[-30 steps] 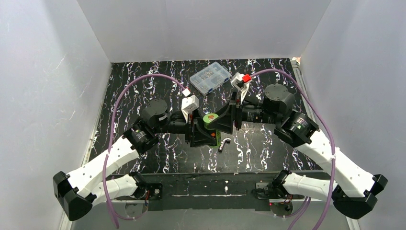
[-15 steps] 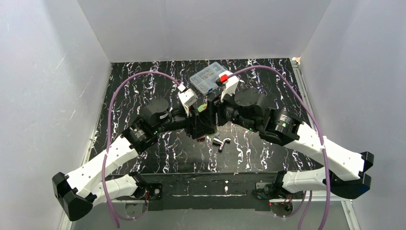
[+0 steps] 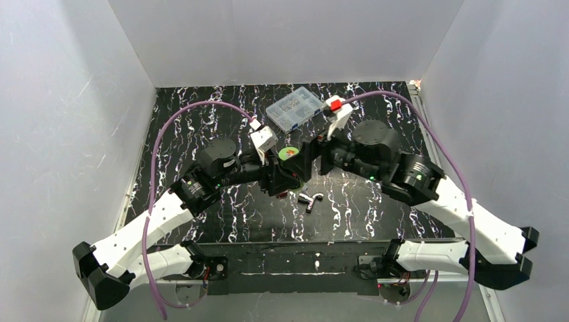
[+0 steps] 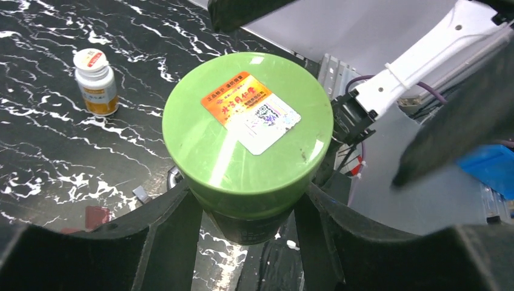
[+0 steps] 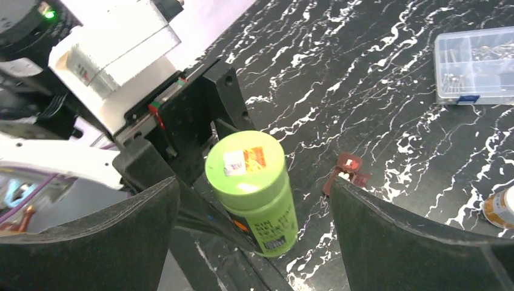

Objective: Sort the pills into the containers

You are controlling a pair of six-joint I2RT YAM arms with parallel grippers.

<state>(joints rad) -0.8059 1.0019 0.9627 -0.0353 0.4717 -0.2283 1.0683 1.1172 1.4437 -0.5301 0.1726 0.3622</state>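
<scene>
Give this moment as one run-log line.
left arm: jaws shut on green-capped bottle | right arm: jaws open either side of it | cap: on | amber bottle: upright

Probably a lab test cell: white walls [image 3: 282, 40] enclosing marbled table [image 3: 255, 216].

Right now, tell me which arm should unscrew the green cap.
Right, probably. The left gripper is shut on the dark bottle below the green cap; the right gripper is open and empty, a finger on either side of that cap.
</scene>
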